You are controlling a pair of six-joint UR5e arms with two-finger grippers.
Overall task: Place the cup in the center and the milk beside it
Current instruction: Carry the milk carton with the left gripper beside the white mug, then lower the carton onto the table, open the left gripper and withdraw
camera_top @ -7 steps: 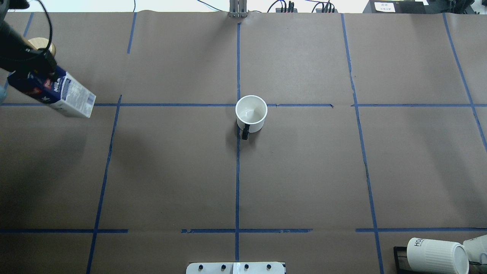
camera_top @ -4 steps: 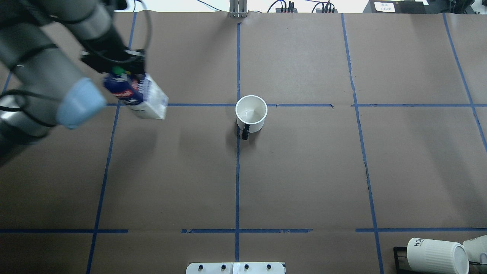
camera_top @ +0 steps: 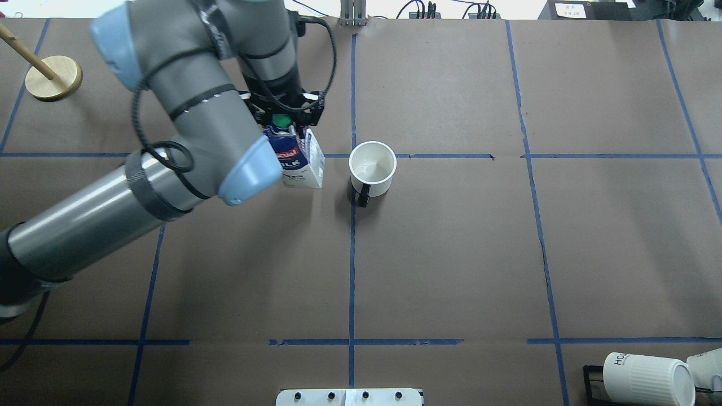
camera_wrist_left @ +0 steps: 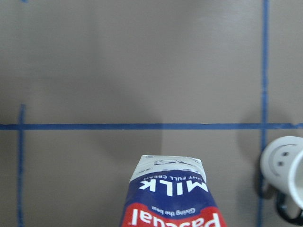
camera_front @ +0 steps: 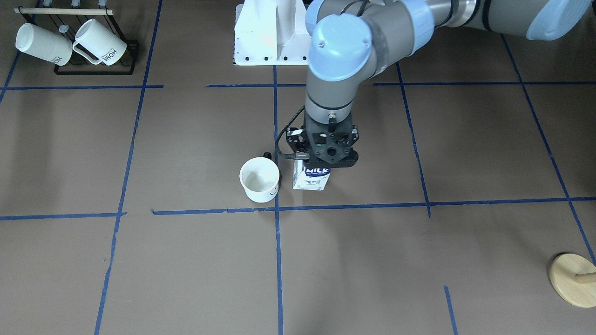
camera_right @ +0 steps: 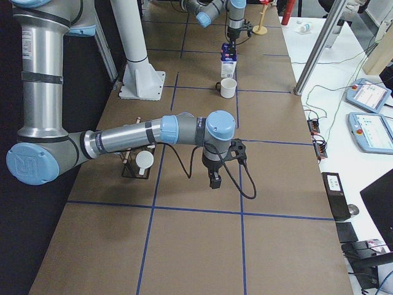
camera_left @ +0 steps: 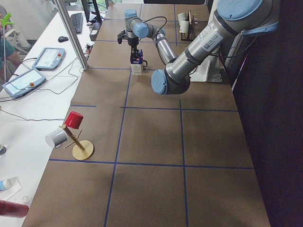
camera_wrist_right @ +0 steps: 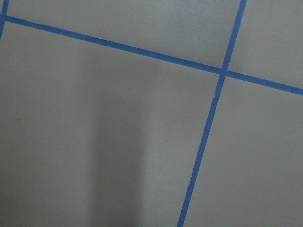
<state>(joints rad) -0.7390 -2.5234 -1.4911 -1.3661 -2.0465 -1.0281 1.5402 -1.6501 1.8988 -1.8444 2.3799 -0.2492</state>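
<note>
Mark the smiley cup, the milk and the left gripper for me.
cup [camera_top: 372,168]: overhead exterior view, on its inner floor.
milk [camera_front: 312,178]: exterior front-facing view, on the front face below the MILK lettering.
left gripper [camera_front: 325,159]: exterior front-facing view, midway between its fingertips, at the milk's top.

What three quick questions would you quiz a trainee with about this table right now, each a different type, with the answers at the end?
1. True or false: the left gripper grips the milk at its top.
2. Where does the cup stand? A) on the mug rack. B) next to the central tape crossing. C) on the wooden stand.
3. Fill in: in the overhead view, the milk is on the cup's ___ side.
Key: 1 true; 2 B; 3 left.
</note>
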